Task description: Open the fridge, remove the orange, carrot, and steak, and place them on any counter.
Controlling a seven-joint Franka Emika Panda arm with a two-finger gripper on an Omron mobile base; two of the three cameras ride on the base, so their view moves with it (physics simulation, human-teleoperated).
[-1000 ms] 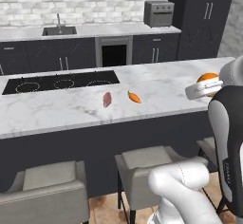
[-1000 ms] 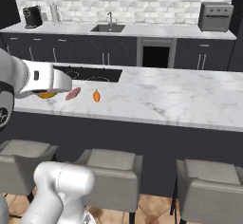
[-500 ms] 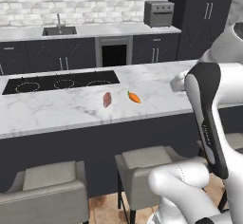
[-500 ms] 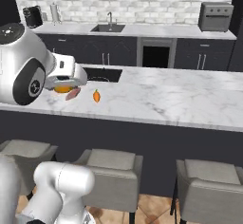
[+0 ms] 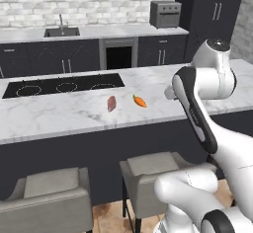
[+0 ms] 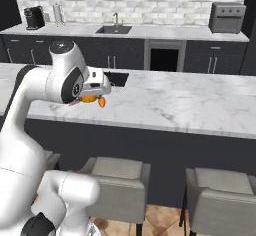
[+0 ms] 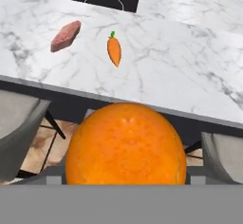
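Risk of a drop: orange (image 7: 126,144) clamped in the hand (image 6: 95,91) over the counter (image 7: 180,71) front edge, above the stools (image 7: 16,128), near carrot (image 7: 114,50) and steak (image 7: 65,36); released early, likely to roll off.

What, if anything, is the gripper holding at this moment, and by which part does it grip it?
The gripper holds the orange, closed across the fruit's round sides near its widest part; the fingertips themselves are hidden behind it.
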